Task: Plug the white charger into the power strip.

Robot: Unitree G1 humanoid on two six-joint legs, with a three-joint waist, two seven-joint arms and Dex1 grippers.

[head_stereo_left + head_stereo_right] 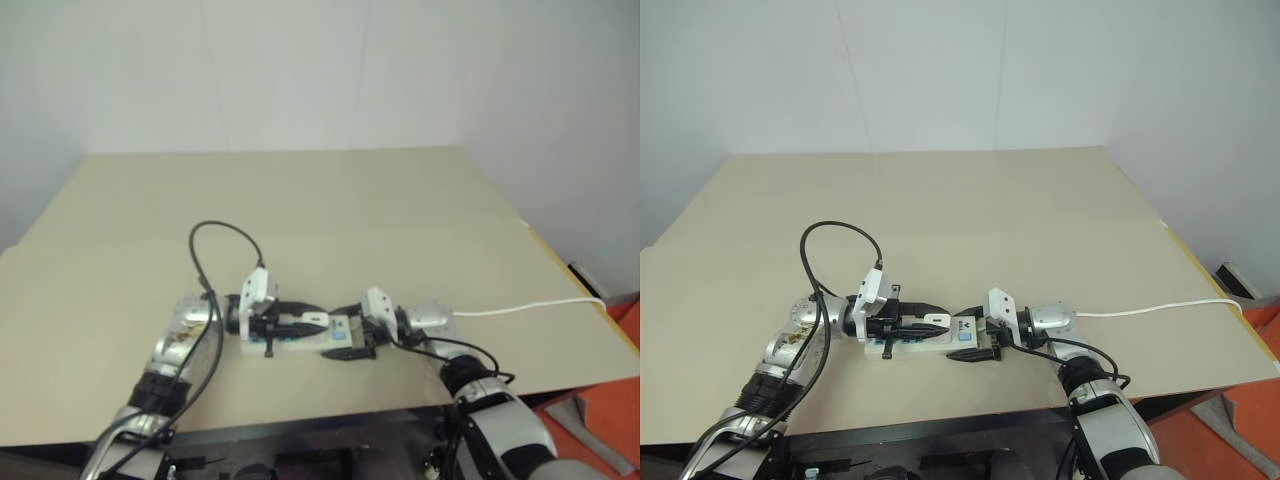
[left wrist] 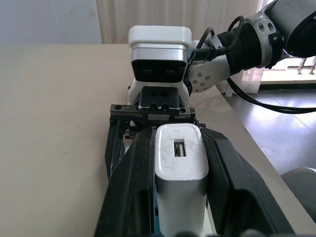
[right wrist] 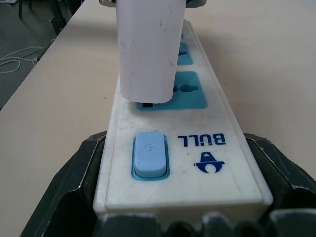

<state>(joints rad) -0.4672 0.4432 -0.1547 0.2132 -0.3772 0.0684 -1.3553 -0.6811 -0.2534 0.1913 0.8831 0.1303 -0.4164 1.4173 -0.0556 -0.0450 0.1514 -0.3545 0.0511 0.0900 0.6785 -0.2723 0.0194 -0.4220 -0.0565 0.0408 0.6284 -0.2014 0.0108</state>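
Small white blocky plastic charger (image 2: 180,168) pinched by left gripper (image 2: 178,197), prongs over blue socket of long white plastic power strip (image 3: 197,148), itself clamped at 3 o'clock end by right gripper (image 3: 177,217).

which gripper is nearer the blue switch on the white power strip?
Right. The right gripper clamps the long white plastic power strip at its blue switch end; the left gripper holds the small white charger over a socket further along.
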